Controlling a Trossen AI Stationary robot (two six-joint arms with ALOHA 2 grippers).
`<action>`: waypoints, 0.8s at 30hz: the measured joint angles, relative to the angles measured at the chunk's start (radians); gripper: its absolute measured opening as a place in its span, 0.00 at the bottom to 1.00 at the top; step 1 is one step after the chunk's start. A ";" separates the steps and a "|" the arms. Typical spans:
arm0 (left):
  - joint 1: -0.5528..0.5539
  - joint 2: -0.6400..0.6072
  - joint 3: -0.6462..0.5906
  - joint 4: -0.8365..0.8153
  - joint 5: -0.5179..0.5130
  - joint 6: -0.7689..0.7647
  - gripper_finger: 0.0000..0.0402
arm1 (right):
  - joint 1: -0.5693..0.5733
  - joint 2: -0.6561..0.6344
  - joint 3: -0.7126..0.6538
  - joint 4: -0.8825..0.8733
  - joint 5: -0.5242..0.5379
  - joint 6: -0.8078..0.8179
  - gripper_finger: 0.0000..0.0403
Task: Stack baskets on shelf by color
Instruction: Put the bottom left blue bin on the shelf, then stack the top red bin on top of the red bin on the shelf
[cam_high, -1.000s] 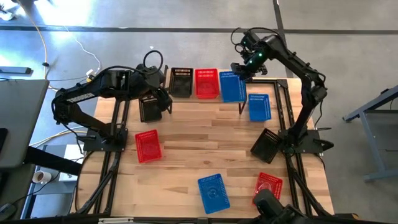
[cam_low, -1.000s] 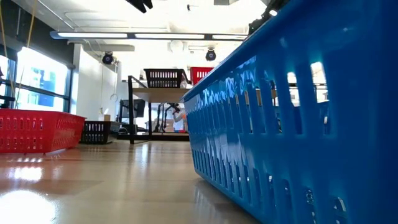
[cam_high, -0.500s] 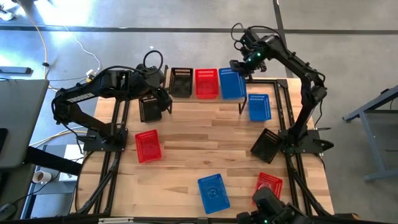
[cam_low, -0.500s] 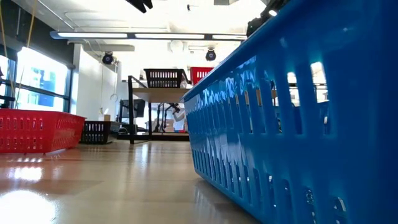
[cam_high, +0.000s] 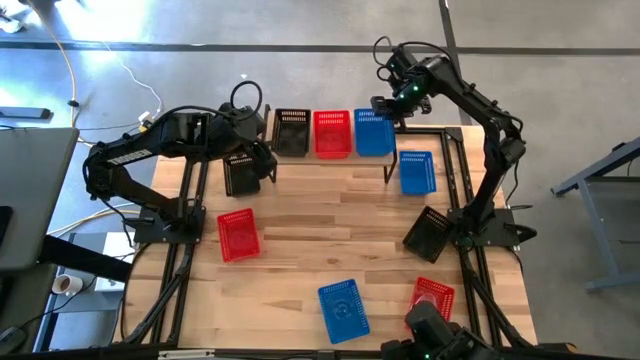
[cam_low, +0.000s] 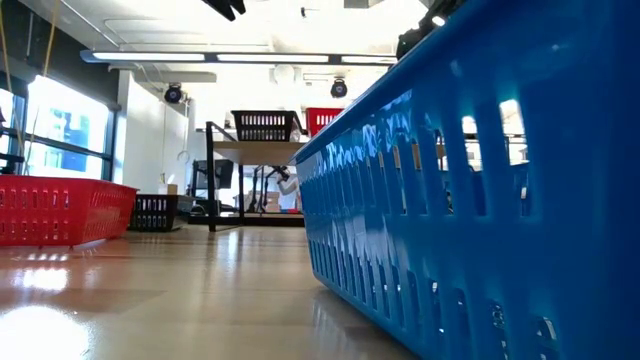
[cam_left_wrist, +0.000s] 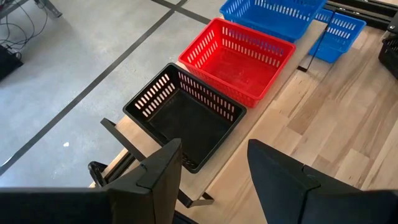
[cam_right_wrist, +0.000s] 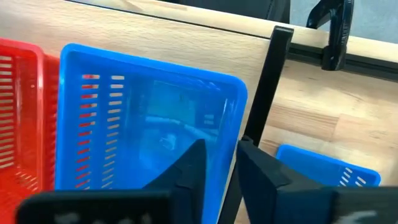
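Note:
The shelf (cam_high: 345, 160) stands at the table's far edge. A black basket (cam_high: 291, 132), a red basket (cam_high: 332, 134) and a blue basket (cam_high: 372, 135) rest side by side on its plank; the black and red ones show in the left wrist view (cam_left_wrist: 183, 118) (cam_left_wrist: 239, 59). My right gripper (cam_high: 388, 108) is over the blue basket's far right part, opening around its wall (cam_right_wrist: 149, 118). My left gripper (cam_left_wrist: 214, 168) is open and empty, above the table left of the shelf, over a black basket (cam_high: 241, 175) that rests on the table. My right gripper has the blue basket's right long wall (cam_right_wrist: 233, 146) between its two fingers, one finger inside the basket and one outside. The fingers come from above, pointing down. The basket rests flat on the shelf's plank, next to the red basket.
On the table lie a blue basket (cam_high: 416, 172) right of the shelf, a tilted black basket (cam_high: 428, 233), a red basket (cam_high: 238, 235), a blue basket (cam_high: 343, 308) and a red basket (cam_high: 431, 300). The near blue basket (cam_low: 480, 200) fills the low view's right.
My right gripper has gone a little toward the table's far edge with the blue basket. The basket, which stuck out over the shelf's near edge, now sits in line with the red and black baskets.

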 joint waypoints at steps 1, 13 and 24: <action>0.000 0.000 0.000 0.000 0.000 0.000 0.43 | 0.000 0.000 0.000 0.000 -0.005 0.000 0.21; 0.000 0.000 0.000 0.000 0.000 -0.003 0.43 | -0.009 -0.051 0.000 -0.022 0.024 -0.026 0.27; 0.000 0.000 0.000 -0.035 0.057 -0.078 0.43 | 0.073 -0.172 0.000 -0.115 0.077 -0.060 0.27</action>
